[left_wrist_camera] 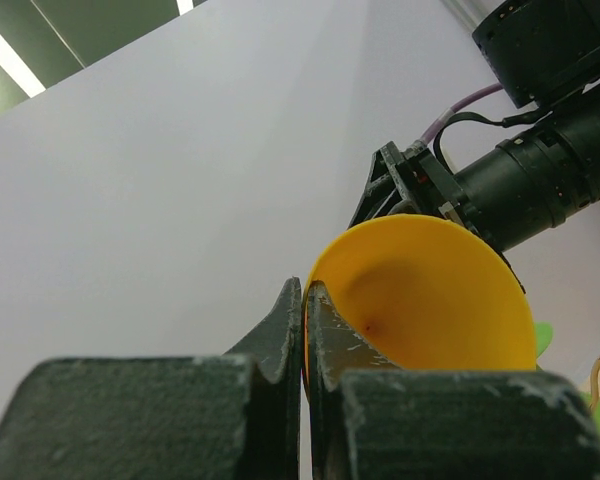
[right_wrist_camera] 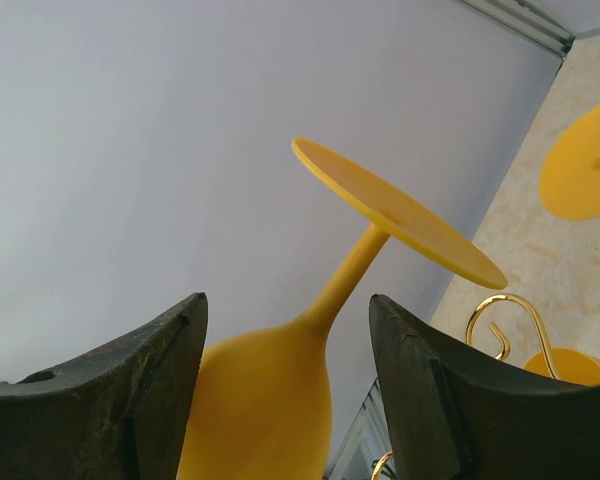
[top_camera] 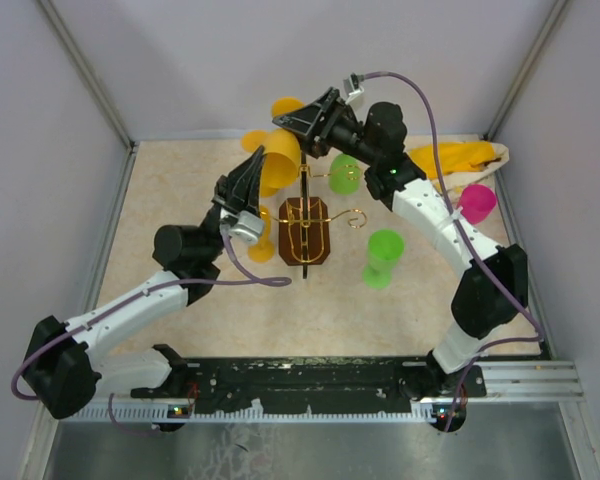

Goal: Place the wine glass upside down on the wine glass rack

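step: regrasp | wine glass [top_camera: 280, 160] tilted, foot up, at 11 o'clock of wine glass rack [top_camera: 305, 235] | left tool [left_wrist_camera: 305, 300] pinching its rim | right tool [right_wrist_camera: 288, 305] spread astride bowl (no contact seen) | advice: clamp stem before left releases

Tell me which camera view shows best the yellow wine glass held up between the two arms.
The right wrist view: the yellow wine glass shows its bowl, stem and foot between that arm's open jaws. The left wrist view shows only the inside of its bowl and the pinched rim. The top view shows mainly its bowl, small.
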